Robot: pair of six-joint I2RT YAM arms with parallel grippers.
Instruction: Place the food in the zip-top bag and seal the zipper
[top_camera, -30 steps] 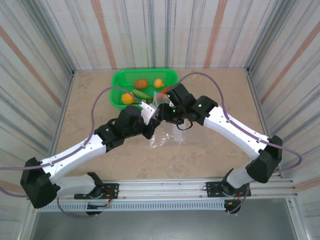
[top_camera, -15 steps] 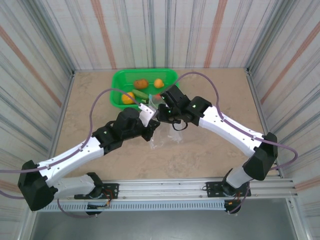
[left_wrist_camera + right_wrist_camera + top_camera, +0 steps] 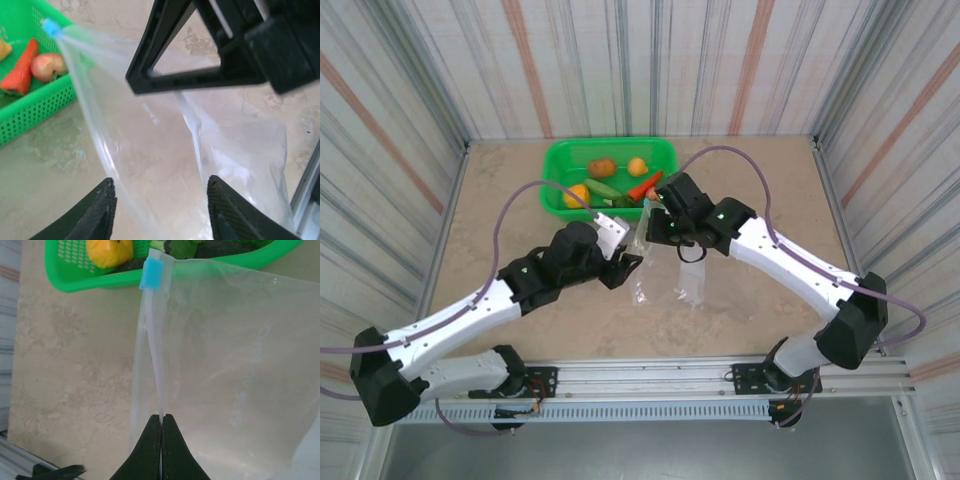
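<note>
While the zip-top bag (image 3: pixel 665 275) hangs clear and apparently empty above mid-table, pinched along its zipper (image 3: pixel 157 350) by the right gripper (image 3: pixel 161 420), whose jaws are pressed fully together on the pale strip, none of the food appears to have gone in. The blue slider (image 3: pixel 151 275) sits at the far end of the strip, at 12 o'clock from the pinch in the right wrist view. At 9 o'clock of the bag in the overhead view, the left gripper (image 3: pixel 162 200) faces the film with its fingers spread wide and nothing in its grasp; whether either finger touches the plastic cannot be told. At 12 o'clock of the bag, the green mesh basket (image 3: pixel 555 160) holds an orange pepper (image 3: pixel 577 196), a potato (image 3: pixel 601 167), a small orange (image 3: pixel 637 166), a cucumber (image 3: pixel 603 187) and a red chili (image 3: pixel 645 184), with an apple (image 3: pixel 47 65) visible beside the chili from the left wrist. Judged from this, the work is at its opening stage: the mouth has to be spread, each piece carried across from the basket, and the slider run along the zipper to close it. The beige table (image 3: pixel 490 180) lies beneath.
</note>
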